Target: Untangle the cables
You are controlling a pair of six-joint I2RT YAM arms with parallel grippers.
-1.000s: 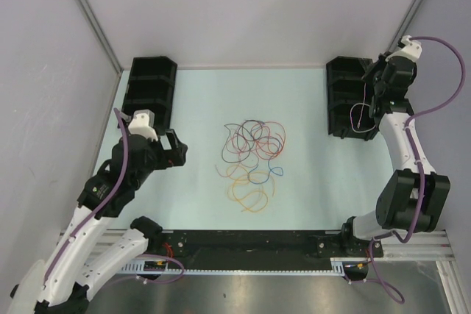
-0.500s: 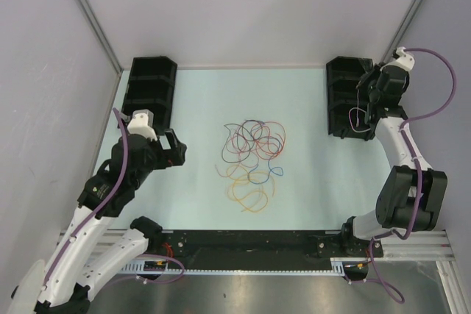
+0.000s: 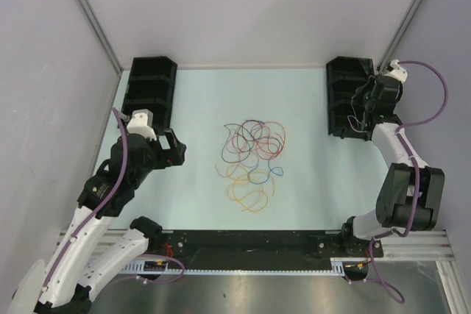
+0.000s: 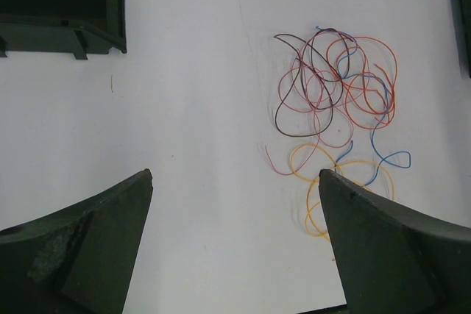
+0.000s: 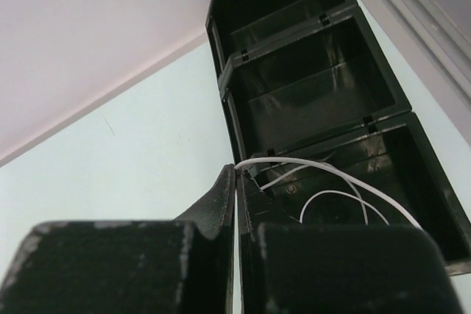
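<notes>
The cables (image 3: 252,156) lie in a loose tangle near the middle of the pale surface (image 3: 309,196), well apart from both arms, with red, blue and dark loops piled at the far side and orange loops spreading toward the near edge. Two black, compartmented bins flank them: the left bin (image 3: 151,92) at the far left and the right bin (image 3: 342,97) at the far right, neither touching the tangle. The left hand (image 4: 234,182) hovers over bare surface to the left of the heap, its fingers spread wide with nothing between them, and nothing stands between it and the wires. The right hand (image 5: 238,174) sits over the right bin, its fingers pressed together on a white cable (image 5: 294,159) that arcs from the fingertips down into the nearest compartment (a second white loop shows just below the first). From above this wire is only a faint pale curl against the black bin, and the pinch itself is hidden under the wrist; the right wrist view makes it plain. How much of the wire rests on the compartment floor is hard to tell. The left wrist view cuts off most of the left bin and shows only a dark sliver of the right one.
</notes>
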